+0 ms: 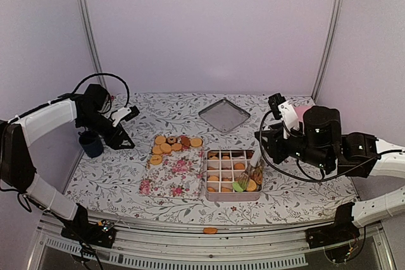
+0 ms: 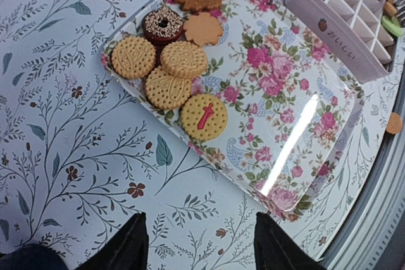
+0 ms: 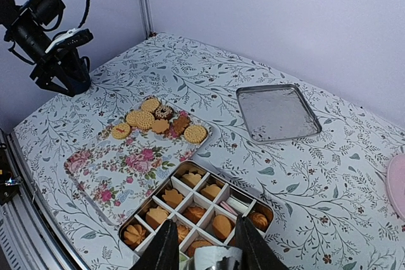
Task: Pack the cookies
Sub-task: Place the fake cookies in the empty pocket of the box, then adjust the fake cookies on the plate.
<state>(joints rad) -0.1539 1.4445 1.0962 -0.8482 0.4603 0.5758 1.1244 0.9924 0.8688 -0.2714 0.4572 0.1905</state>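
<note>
Left gripper (image 2: 200, 226), at the frame's bottom, tilts downward with fingers apart and empty. Right gripper (image 3: 205, 229) hovers over the partitioned metal tin (image 3: 267, 208), grip unclear.

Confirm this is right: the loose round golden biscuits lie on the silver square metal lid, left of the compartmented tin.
Not right. The loose round golden biscuits lie on the rose-patterned rectangular tray, not on the silver square metal lid, as the top external view shows. They are indeed left of the compartmented tin.

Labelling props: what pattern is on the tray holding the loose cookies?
The tray has pink roses on white, clearest in the left wrist view.
</note>
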